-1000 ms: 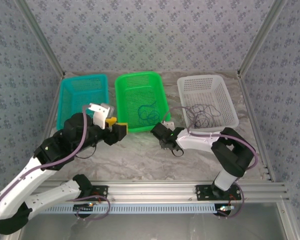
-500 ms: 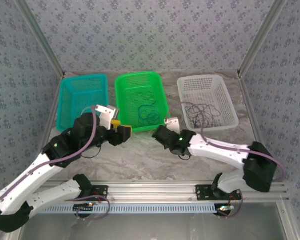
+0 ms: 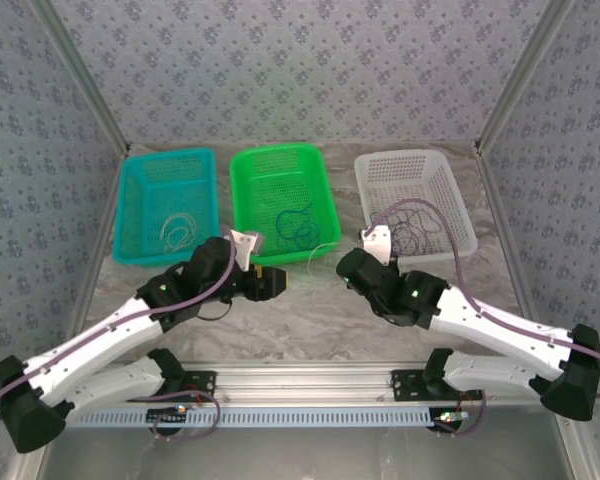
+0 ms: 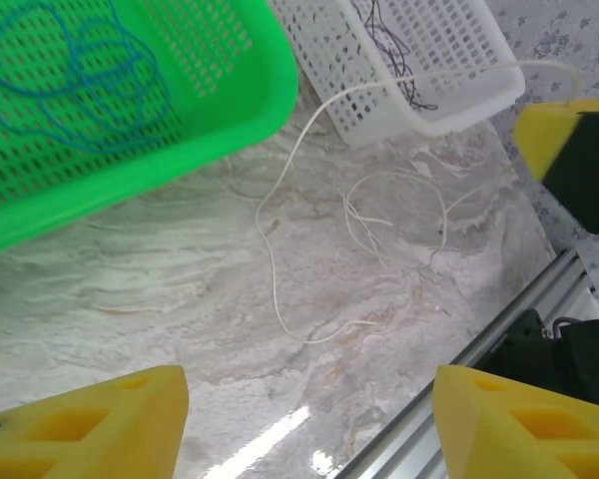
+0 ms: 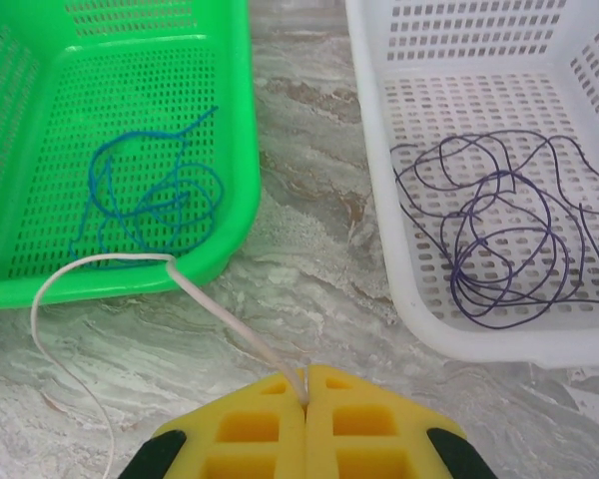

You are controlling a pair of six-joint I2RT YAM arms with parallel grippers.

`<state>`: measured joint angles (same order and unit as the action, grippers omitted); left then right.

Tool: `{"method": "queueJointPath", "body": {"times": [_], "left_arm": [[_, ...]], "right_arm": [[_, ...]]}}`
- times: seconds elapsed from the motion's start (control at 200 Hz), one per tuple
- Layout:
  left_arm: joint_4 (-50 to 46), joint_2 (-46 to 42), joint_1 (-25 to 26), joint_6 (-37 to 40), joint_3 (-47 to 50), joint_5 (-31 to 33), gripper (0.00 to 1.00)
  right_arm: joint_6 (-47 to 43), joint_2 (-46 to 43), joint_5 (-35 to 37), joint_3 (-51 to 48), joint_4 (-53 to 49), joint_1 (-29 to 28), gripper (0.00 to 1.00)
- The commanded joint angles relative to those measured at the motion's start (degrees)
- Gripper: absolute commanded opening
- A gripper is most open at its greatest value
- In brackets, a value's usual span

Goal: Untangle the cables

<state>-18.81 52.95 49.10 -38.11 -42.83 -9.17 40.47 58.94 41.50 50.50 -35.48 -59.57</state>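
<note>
Right gripper (image 5: 304, 384) clenched on white cable (image 5: 215, 304), pinched at the very tips of the yellow pads. From the pinch the cable runs up-left over the table (image 5: 309, 289) to the front rim of the green basket (image 5: 242, 120). There it bends and loops back down on the left; can't tell if it touches the rim. Left wrist view: the rest of the same cable lies in loose curls on the table in front of the green basket and white basket (image 5: 374, 150), with one strand lifted toward the right gripper. Left gripper (image 4: 304, 399) released, fingers (image 4: 90, 424) wide apart above the table over the cable's slack, nothing between them. Blue cable (image 5: 150, 200) bunched inside the green basket. Dark cable (image 5: 504, 239) in loose loops inside the white basket. Top view: teal basket (image 3: 167, 155) on the far left holds a whitish loop (image 3: 176, 230). Both grippers are on the near side of the baskets, the left by the green basket's near edge, the right near the gap between green and white baskets.
</note>
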Motion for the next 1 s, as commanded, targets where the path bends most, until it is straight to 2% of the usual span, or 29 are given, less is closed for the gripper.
{"method": "queueJointPath", "body": {"times": [0.0,0.325,0.515,0.695,0.994], "left_arm": [[6.68,2.34,-0.29,-4.23,0.96,-3.91,0.66],[14.21,8.13,0.67,-5.30,2.42,-4.35,0.67],[18.19,14.38,2.53,-6.10,1.86,-4.84,0.68],[20.63,19.64,3.81,-4.71,0.31,-3.91,0.69],[24.29,22.21,4.27,0.98,-2.85,0.78,0.71]], "right_arm": [[-2.09,-2.65,3.79,-0.91,3.35,-1.04,0.01],[-3.55,-6.64,4.47,-0.48,5.53,-2.08,0.00],[-3.91,-7.32,4.57,0.04,6.28,-2.33,0.00],[-3.91,-7.82,4.16,0.39,6.62,-2.87,0.00],[-6.69,-8.22,1.98,0.12,7.01,-3.09,0.00]]}}
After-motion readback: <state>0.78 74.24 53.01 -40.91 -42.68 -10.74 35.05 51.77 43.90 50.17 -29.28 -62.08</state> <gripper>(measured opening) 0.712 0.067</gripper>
